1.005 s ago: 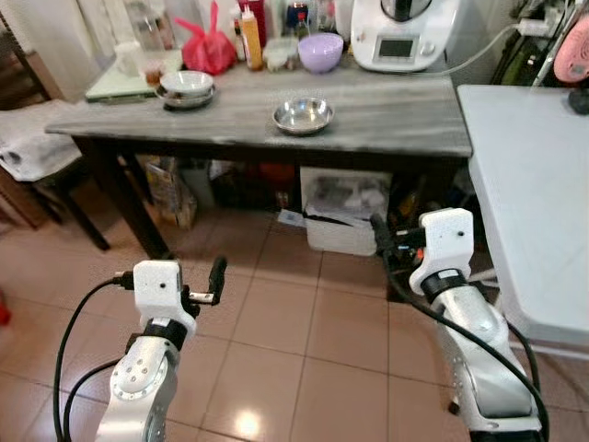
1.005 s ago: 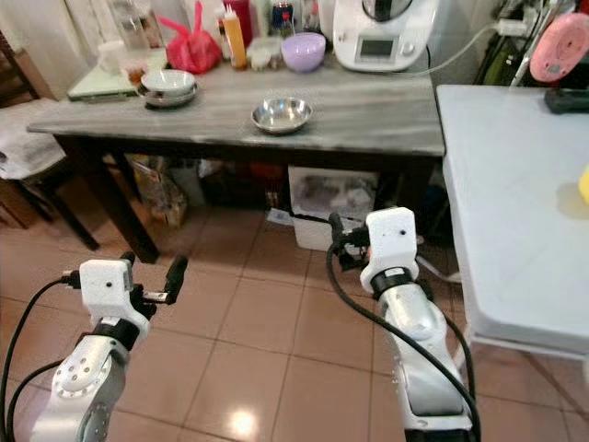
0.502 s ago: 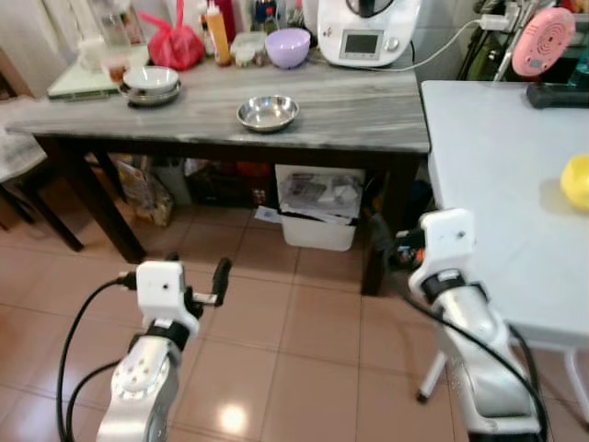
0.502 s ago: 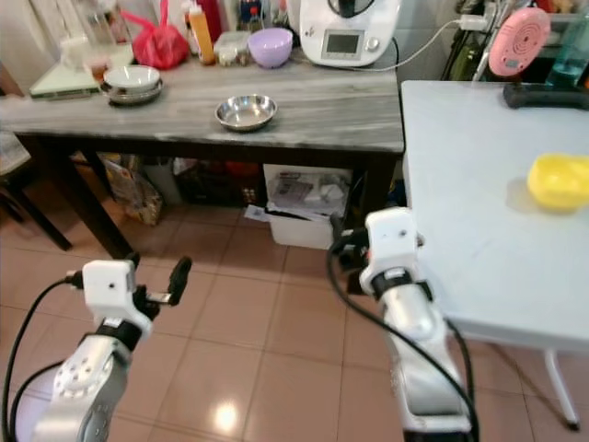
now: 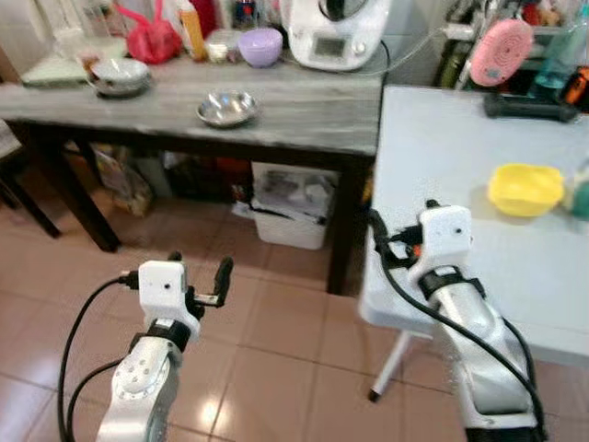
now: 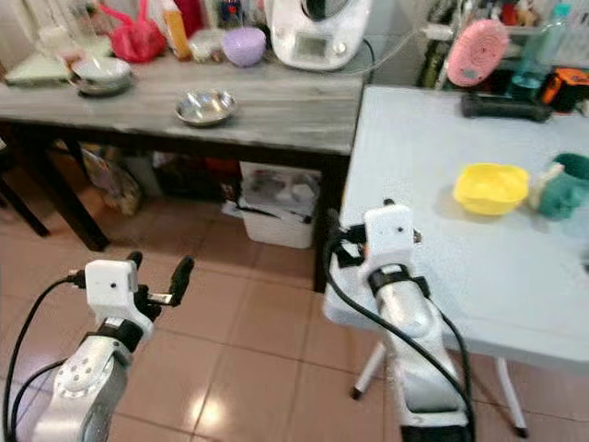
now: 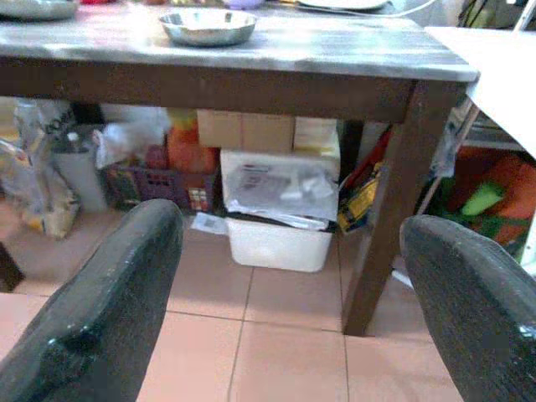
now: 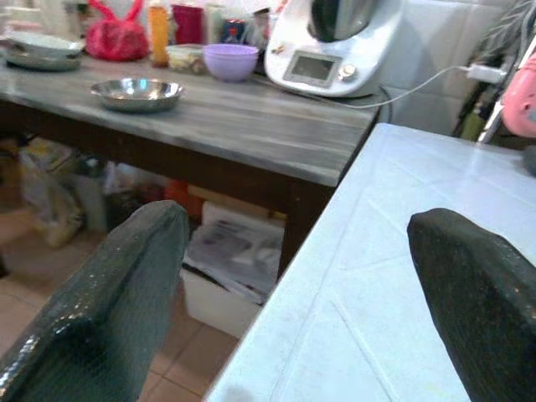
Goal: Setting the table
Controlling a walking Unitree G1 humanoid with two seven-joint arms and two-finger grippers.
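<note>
Steel bowl [image 5: 226, 108] on grey bench [image 5: 304, 110] judged light, stiff, slippery; best taken by rim. Left gripper [image 7: 276, 285] and right gripper [image 8: 293, 285] jaws spread, nothing held.

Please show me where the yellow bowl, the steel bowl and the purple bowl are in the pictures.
yellow bowl [image 5: 525, 188]: left eye view, on the middle of its inside.
steel bowl [image 5: 226, 108]: left eye view, on its shiny inside.
purple bowl [image 8: 230, 62]: right wrist view, on its outer wall.
</note>
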